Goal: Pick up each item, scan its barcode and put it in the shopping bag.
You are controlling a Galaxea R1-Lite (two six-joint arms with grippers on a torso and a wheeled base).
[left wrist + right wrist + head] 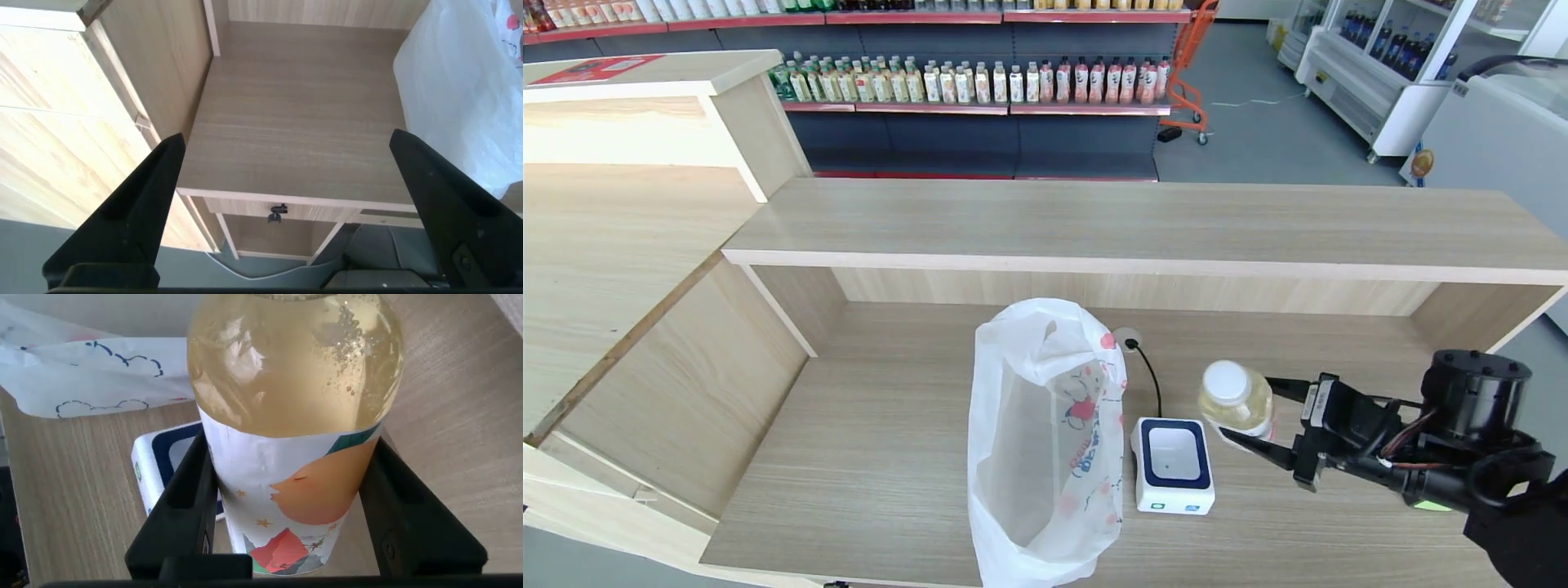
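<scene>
Yellow juice bottle [1236, 398] is pinched in the right fingers [1252, 446], at one o'clock of the scanner [1173, 464]. At nine o'clock, the shopping bag [1045, 441] looks empty, so scanning and bagging are left. The left fingers [139, 220] are spread.

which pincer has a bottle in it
The right pincer, shut on the bottle of pale yellow drink near the scanner; the left pincer is open and empty.

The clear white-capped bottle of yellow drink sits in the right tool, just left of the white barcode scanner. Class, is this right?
One slip: the head view shows the clear white-capped bottle of yellow drink in the right tool to the right of the white barcode scanner, not left of it.
</scene>
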